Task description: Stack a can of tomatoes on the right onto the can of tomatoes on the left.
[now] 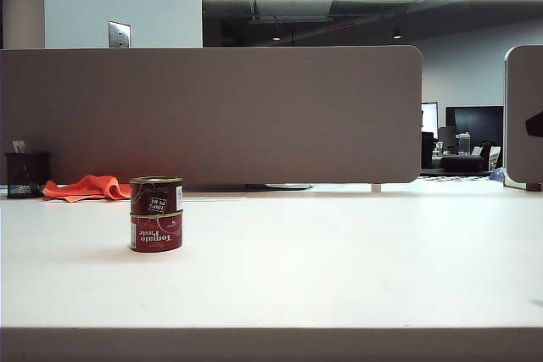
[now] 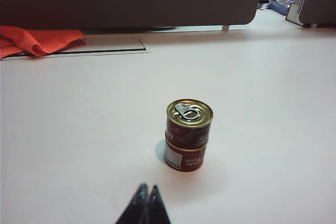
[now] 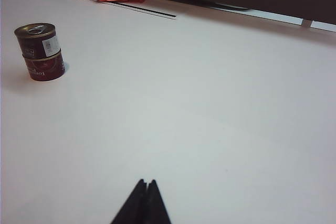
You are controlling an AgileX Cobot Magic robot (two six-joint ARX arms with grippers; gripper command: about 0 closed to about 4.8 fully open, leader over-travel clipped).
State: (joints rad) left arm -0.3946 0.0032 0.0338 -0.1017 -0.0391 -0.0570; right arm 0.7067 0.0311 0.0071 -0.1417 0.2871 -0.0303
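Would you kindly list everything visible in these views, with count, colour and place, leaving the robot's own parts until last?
Small red tomato paste cans with gold lids: two, stacked upright, left part of the table.
White table: one, carrying everything.
Crumpled orange cloth: one, back left, behind the cans.
Black mesh pen cup: one, far back left.
Grey partition panels: two, a wide one along the table's back edge and another at the far right.
Left gripper: black, shut, empty, near the cans.
Right gripper: black, shut, empty, well away from the cans.

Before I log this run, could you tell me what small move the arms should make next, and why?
Probably none beyond resting clear: the top can already sits squarely on the bottom can, and the left gripper and right gripper are both shut, empty and away from the stack.
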